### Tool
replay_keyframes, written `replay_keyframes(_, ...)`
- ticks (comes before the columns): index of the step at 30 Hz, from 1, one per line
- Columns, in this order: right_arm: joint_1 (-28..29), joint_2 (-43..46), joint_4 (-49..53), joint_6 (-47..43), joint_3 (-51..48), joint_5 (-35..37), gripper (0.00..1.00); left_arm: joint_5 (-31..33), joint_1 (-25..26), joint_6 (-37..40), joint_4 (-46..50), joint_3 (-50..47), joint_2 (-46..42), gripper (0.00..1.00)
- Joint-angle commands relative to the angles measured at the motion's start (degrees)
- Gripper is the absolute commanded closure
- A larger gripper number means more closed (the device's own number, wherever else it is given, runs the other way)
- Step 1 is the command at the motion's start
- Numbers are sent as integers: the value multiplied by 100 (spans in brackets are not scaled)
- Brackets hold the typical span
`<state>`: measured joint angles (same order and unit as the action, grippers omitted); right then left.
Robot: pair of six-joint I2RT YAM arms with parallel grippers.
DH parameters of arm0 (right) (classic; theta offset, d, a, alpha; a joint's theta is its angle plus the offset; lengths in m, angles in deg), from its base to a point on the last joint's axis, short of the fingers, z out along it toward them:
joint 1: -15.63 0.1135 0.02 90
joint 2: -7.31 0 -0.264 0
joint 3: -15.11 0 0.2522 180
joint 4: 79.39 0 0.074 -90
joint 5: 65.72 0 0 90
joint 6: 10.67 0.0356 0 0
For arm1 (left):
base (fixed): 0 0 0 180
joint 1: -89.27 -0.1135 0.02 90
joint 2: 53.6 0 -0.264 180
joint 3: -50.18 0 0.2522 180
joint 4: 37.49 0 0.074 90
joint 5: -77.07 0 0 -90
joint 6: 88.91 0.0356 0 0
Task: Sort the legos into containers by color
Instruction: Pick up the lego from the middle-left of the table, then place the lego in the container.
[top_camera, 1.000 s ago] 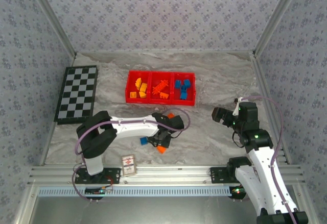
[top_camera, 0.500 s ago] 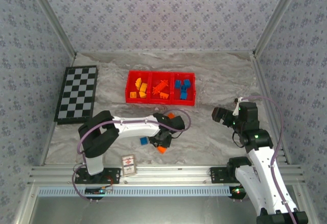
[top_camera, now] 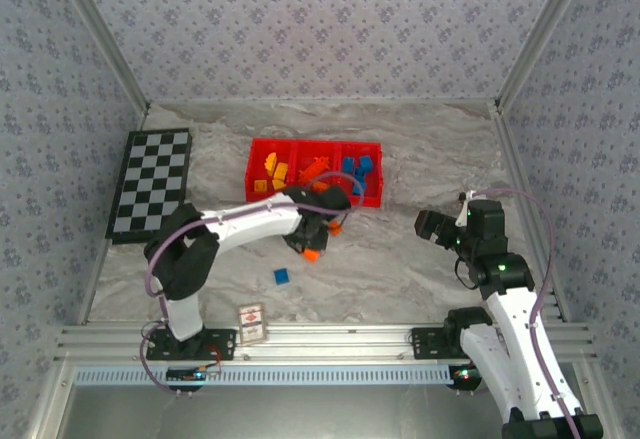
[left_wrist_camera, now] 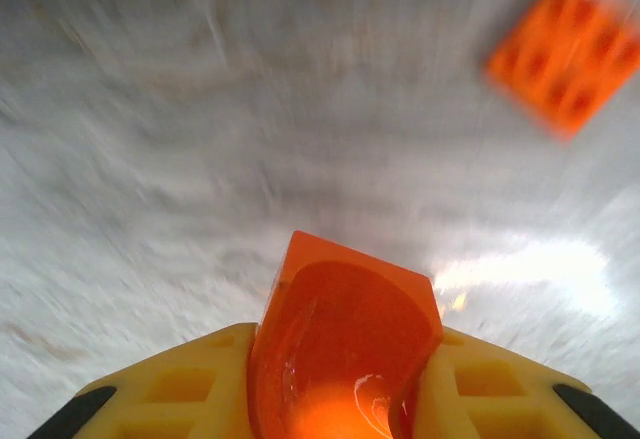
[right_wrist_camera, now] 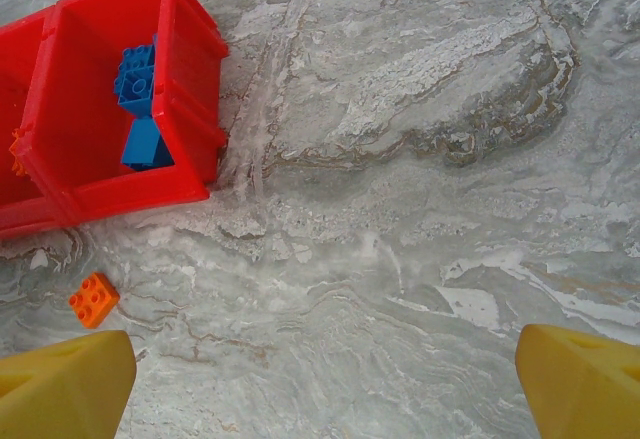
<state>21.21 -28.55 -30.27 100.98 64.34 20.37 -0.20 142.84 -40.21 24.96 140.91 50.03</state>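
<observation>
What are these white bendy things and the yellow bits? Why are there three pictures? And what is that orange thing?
This is a robot: a left arm and a right arm, bolted to a table. Each ends in a two-finger gripper. The wide picture looks down from above. The other two come from little cameras on the wrists, so the yellow shapes are the robot's own fingers. On the table are a red tray with bricks inside, a checkerboard, a white card, a blue brick and an orange brick. The left gripper is shut on a curved orange brick. The right gripper is open and holds nothing.
</observation>
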Motion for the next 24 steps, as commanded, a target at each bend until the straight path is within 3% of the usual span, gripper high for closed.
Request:
replay_keyframes(1,-40,8,-27,70,-4,-68,0,419,-390,735,319,736,-370,74)
replay_keyframes(9,-48,35,28,64,7,-93,0,253,-1491,1563,107,1769,-156,73)
replay_keyframes(18,-82,35,-8,63,-4,-149,0,58,-2703,1976,191,2541,705,74)
replay_keyframes(24,-127,17,-29,60,-4,-200,0,-209,-3121,2189,115,2892,1194,74)
